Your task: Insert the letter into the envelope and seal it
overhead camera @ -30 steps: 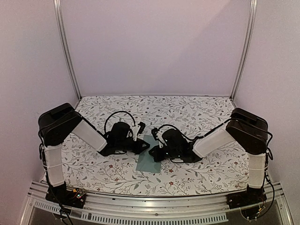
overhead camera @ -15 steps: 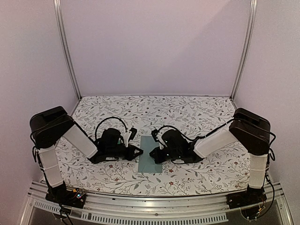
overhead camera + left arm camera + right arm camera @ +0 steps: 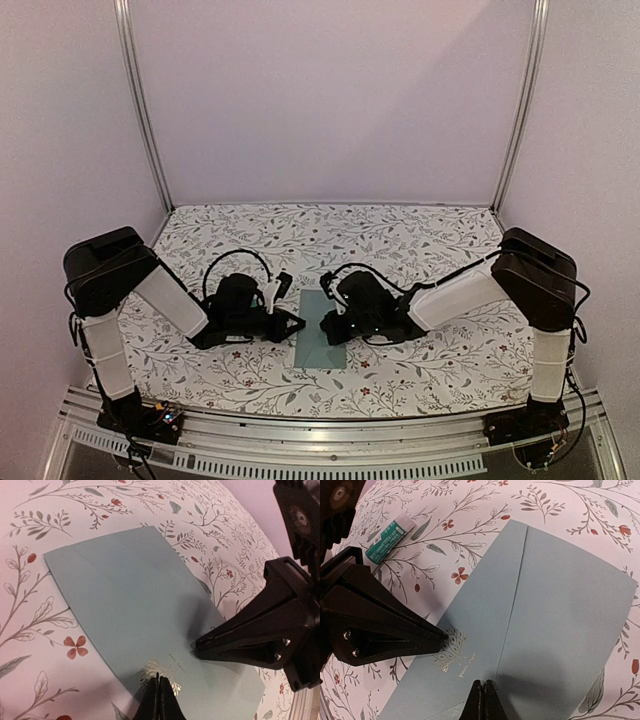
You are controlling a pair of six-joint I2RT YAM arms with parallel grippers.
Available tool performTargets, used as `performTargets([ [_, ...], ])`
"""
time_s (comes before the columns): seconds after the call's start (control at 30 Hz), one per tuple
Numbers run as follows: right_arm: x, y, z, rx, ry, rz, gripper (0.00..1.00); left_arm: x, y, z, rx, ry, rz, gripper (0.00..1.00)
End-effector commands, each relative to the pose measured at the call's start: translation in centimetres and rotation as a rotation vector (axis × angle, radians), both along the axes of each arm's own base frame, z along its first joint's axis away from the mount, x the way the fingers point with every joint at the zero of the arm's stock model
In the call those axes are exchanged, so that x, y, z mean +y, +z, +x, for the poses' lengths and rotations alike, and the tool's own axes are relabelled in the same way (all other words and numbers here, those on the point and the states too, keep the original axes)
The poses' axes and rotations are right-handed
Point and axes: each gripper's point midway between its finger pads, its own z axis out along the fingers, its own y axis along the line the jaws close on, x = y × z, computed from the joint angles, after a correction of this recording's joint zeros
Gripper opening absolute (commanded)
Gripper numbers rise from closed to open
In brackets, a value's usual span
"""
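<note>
So the envelope (image 3: 320, 348) is lying flat on the table (image 3: 400, 240), right between the two arms, with the flap folded down. The left gripper (image 3: 159, 698) and right gripper (image 3: 483, 698) both have their jaws pinched fully together with nothing in them. Their tips come down on the paper from opposite sides, close to the little gold emblem (image 3: 451, 650).

What could go wrong imo: those are two narrow points on thin paper. If either one slides sideways while pressing, the envelope probably skids or buckles between them. If they lift off before the glue grabs, the flap may spring up and the seal fails. Pressing only around the emblem could also leave the rest of the flap edge loose.

Contents: there's no letter anywhere in view, so my guess is it's inside, but I can't tell from outside. The glue stick (image 3: 389, 540) lies on the table off the envelope, near the left gripper.
</note>
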Motion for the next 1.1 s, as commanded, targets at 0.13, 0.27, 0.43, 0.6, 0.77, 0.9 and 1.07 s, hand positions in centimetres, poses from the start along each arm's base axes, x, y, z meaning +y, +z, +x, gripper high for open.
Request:
performTargets([
  [0.13, -0.4, -0.6, 1.8, -0.023, -0.054, -0.091, 0.00, 0.9, -1.7, -0.3, 0.021, 0.020, 0.064, 0.00],
  [0.27, 0.3, 0.1, 2.1, -0.032, -0.046, -0.078, 0.00, 0.8, -1.8, -0.2, 0.018, 0.023, 0.070, 0.00],
  [0.43, 1.1, 2.0, 1.9, -0.044, -0.023, -0.020, 0.00, 0.7, -1.9, -0.2, 0.012, 0.026, 0.088, 0.00],
  [0.6, 1.5, 1.3, 1.8, -0.029, -0.010, -0.013, 0.00, 0.6, -1.9, -0.2, 0.006, 0.029, 0.098, 0.00],
  [0.77, 1.6, -0.5, 1.3, 0.009, 0.005, -0.027, 0.00, 0.5, -1.8, -0.2, 0.001, 0.029, 0.105, 0.00],
  [0.9, 1.3, -1.5, 0.7, 0.033, 0.013, -0.034, 0.00, 0.4, -1.8, -0.2, -0.002, 0.027, 0.106, 0.00],
  [1.07, 0.7, -2.9, 0.2, 0.056, 0.008, -0.058, 0.00, -0.1, -1.0, -0.7, -0.022, 0.003, 0.093, 0.00],
])
